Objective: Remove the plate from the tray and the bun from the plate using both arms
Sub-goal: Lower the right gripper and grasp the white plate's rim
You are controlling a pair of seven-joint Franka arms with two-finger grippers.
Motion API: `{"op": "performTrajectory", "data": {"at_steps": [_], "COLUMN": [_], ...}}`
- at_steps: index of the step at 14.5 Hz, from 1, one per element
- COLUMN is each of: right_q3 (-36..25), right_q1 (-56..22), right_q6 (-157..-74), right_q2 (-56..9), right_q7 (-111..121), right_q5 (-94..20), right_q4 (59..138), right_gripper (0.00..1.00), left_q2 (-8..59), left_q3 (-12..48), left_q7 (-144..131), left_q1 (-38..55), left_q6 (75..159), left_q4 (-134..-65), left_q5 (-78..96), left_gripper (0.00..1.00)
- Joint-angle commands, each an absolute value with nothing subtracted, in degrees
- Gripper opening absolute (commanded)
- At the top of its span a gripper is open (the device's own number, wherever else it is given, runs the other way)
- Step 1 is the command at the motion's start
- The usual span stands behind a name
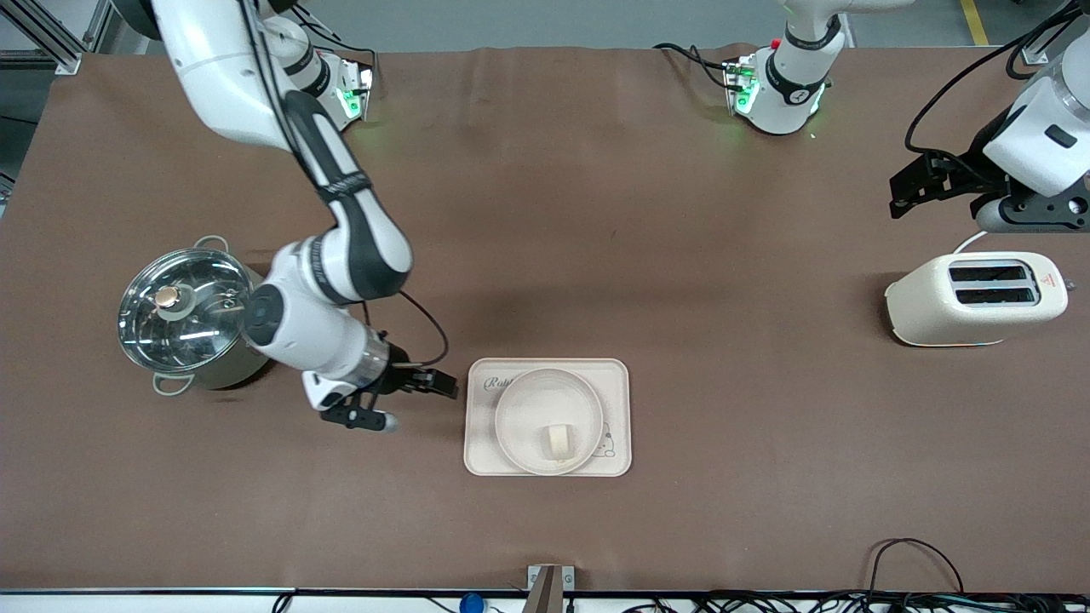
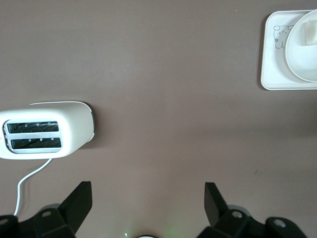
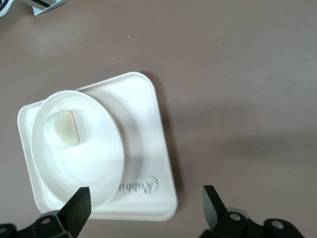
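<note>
If my open, empty right pincer [image 1: 407,400] beside the tray [image 1: 622,417] lifts the plate [image 1: 511,417] tilted, the bun [image 1: 559,443] may slide off, while my open, empty left pincer [image 1: 924,183] waits above the table [image 1: 681,213].

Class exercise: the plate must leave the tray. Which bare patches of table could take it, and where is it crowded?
Bare cloth lies between the tray and the toaster, and from the tray to the front edge. Crowded: toward the pot, where the open right tool hangs beside the tray.

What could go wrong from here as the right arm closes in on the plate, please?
The bun lies loose on the plate, so a tilted lift could roll it off. The plate only rests on the tray, which may get dragged along. The open right claw sits beside the tray and could nudge it. The open left claw waits over the toaster.
</note>
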State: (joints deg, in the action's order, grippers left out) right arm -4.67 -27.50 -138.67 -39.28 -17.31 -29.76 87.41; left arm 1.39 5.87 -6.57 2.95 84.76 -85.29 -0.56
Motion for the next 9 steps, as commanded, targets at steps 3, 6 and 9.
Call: {"op": "performTrajectory", "data": {"at_steps": [3, 6, 9], "right_q3": [-5.27, -5.19, -5.19], "right_q1": [-32.69, -33.22, -33.49], "right_q6": [-143.87, -146.33, -147.65], "right_q2": [-47.36, -51.14, -53.43], "right_q7": [-28.54, -30.14, -30.85], "right_q5": [-31.2, -31.29, -31.29], "right_q4": [81.75, 78.85, 77.08], "right_gripper": [1.0, 0.95, 0.8], "left_q2": [2.99, 3.16, 3.78], "left_q3": [6.06, 6.06, 6.06], "left_q7": [-6.68, -6.68, -6.68], "left_q1": [2.81, 2.64, 2.81], "left_q6": [86.57, 86.84, 87.45], "left_q4": [-84.2, -84.2, -84.11], "left_q5": [0.35, 0.26, 0.26], "left_gripper": [1.0, 1.0, 1.0]}}
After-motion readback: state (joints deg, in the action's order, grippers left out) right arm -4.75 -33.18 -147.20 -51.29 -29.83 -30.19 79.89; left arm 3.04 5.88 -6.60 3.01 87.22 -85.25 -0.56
